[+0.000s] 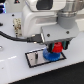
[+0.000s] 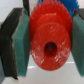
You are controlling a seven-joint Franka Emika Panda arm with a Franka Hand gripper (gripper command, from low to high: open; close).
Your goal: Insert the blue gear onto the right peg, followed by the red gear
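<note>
The red gear (image 1: pixel 58 47) hangs between the fingers of my gripper (image 1: pixel 58 46), which is shut on it. In the wrist view the red gear (image 2: pixel 49 42) fills the middle, its centre hole showing, with a teal pad (image 2: pixel 19 42) pressed against each side. Just below it in the exterior view, the blue gear (image 1: pixel 52 56) lies flat on the exterior view's right end of the grey plate (image 1: pixel 35 60). A sliver of the blue gear (image 2: pixel 52 2) shows past the red one in the wrist view. The right peg is hidden by the gears and the gripper.
The black-bordered plate lies on a white tabletop (image 1: pixel 20 72). The arm's white body (image 1: pixel 42 20) and a black cable (image 1: pixel 17 37) stand behind and to the exterior view's left of the plate.
</note>
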